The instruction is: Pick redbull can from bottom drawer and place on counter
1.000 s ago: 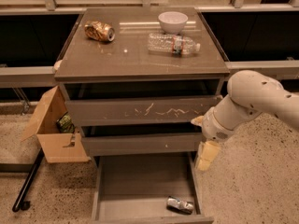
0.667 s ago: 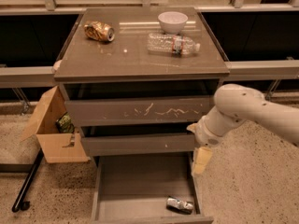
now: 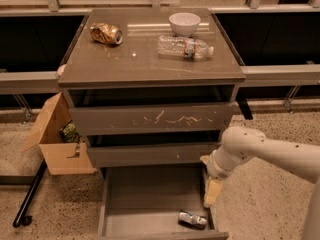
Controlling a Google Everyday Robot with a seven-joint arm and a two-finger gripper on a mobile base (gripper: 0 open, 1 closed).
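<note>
The redbull can (image 3: 192, 219) lies on its side at the front right of the open bottom drawer (image 3: 145, 204). My gripper (image 3: 211, 192) hangs from the white arm over the drawer's right edge, just above and behind the can, not touching it. The counter (image 3: 145, 59) is the glossy grey-brown top of the cabinet.
On the counter lie a dented gold-brown can (image 3: 106, 33), a white bowl (image 3: 184, 23) and a clear plastic bottle (image 3: 185, 47). The scratched-front drawer (image 3: 152, 119) is above. An open cardboard box (image 3: 59, 136) stands left of the cabinet, with a black bar (image 3: 29, 196) on the floor.
My arm has swung left and down, bringing the gripper closer to the drawer's right side and the can. The can has not moved.
</note>
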